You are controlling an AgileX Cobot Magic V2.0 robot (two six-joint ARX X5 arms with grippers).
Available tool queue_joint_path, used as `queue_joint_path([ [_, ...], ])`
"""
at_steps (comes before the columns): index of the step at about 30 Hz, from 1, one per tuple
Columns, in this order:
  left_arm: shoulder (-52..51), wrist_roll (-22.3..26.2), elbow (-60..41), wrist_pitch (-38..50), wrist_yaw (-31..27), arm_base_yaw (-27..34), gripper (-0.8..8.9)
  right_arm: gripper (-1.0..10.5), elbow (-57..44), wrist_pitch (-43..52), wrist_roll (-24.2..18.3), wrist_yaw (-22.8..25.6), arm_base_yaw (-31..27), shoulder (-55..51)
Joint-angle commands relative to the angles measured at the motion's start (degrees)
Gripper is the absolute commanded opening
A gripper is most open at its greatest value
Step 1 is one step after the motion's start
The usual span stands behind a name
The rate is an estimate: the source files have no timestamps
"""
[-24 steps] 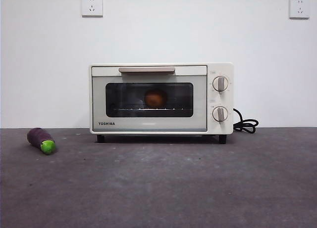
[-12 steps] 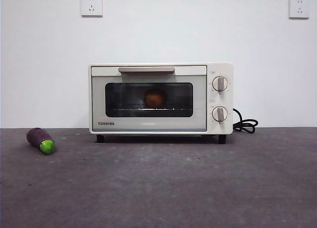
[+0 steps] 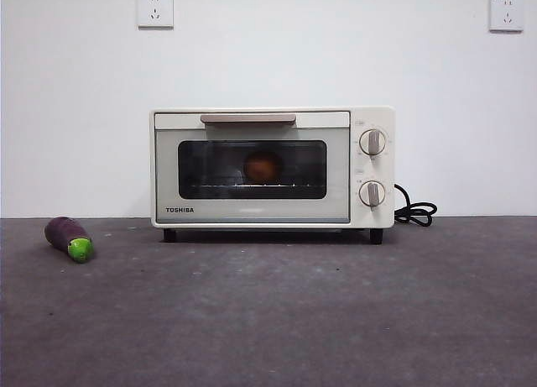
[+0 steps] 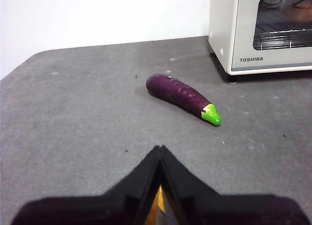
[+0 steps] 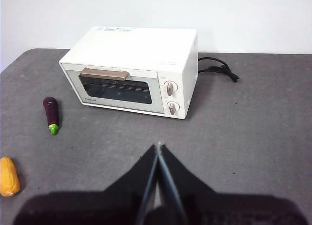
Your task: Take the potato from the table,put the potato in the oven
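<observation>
Potato [image 3: 263, 166] inside closed oven [image 3: 252, 169]; both claws [image 4: 160, 149] [image 5: 158, 146] shut, empty, well clear. Little risk; eggplant [image 3: 69, 237] beside oven might confuse.

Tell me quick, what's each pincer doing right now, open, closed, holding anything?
Left pincer: closed, empty, above the table near the eggplant.
Right pincer: closed, empty, held back from the oven.

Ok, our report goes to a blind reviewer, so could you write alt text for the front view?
A cream-white Toshiba oven stands on a dark grey table against a white wall, its door shut, with an orange-brown potato visible on the rack behind the dark glass. A small purple eggplant with a green end lies on the table to its left; no gripper shows.
</observation>
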Motion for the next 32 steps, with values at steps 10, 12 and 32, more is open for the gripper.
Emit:
queue_joint_path([
  [10,-0.3,-4.0,-0.6,0.6,-1.0,1.2,-0.04,0.0,-0.3,-1.3,-0.4,0.1,0.1,0.0],
  [12,-0.3,-3.9,-0.6,0.9,-1.1,1.1,-0.04,0.0,-0.3,-1.3,-0.4,0.1,0.1,0.0],
  [32,-0.2,-3.9,-0.6,0.8,-1.1,1.1,-0.04,0.0,-0.3,-1.3,-0.4,0.1,0.1,0.0],
])
